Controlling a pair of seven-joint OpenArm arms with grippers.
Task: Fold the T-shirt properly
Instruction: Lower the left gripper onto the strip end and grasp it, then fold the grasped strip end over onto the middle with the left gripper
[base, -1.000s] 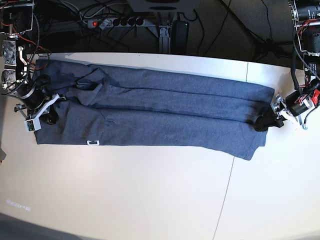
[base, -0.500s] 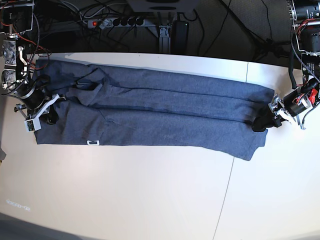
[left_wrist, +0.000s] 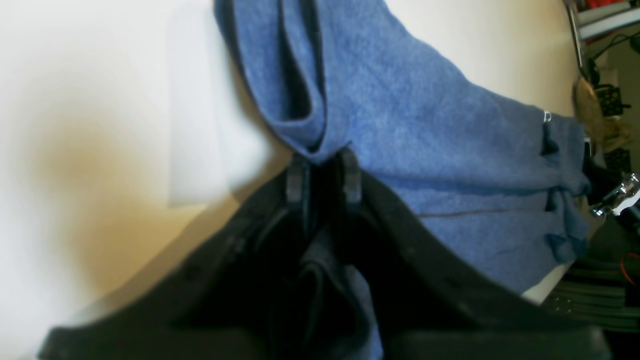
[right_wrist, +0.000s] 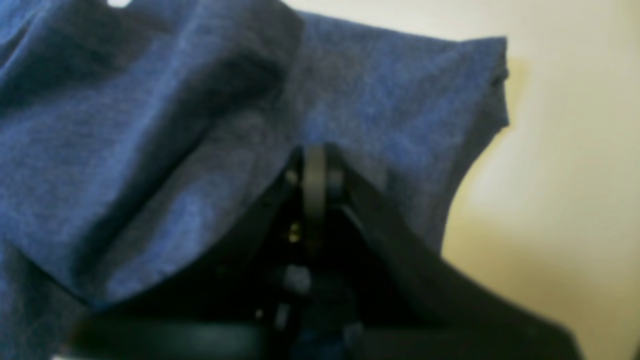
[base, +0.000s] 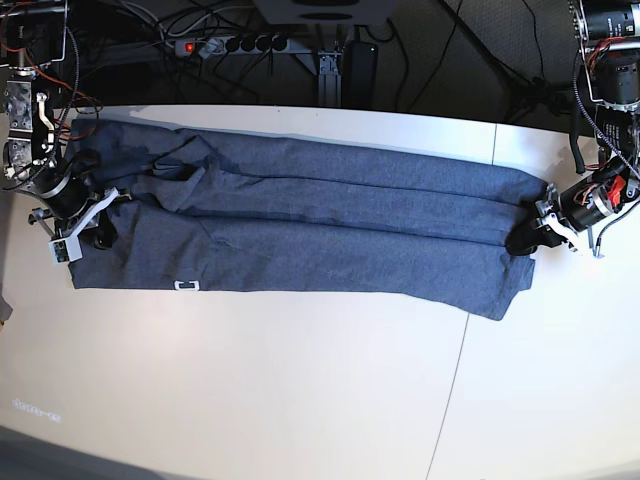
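Shirt (base: 300, 220) lies as a long folded band along the worktop's (base: 300, 400) back edge; I see my left claw (left_wrist: 322, 167) closing on one end and my right claw (right_wrist: 315, 170) shut and empty over the other.

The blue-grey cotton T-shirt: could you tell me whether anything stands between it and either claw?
Nothing visible does. The left claw has its tips at a folded edge of the blue-grey cotton T-shirt, and the right claw is shut and empty over the fabric at the opposite end. The white table around the shirt holds no obstacle.
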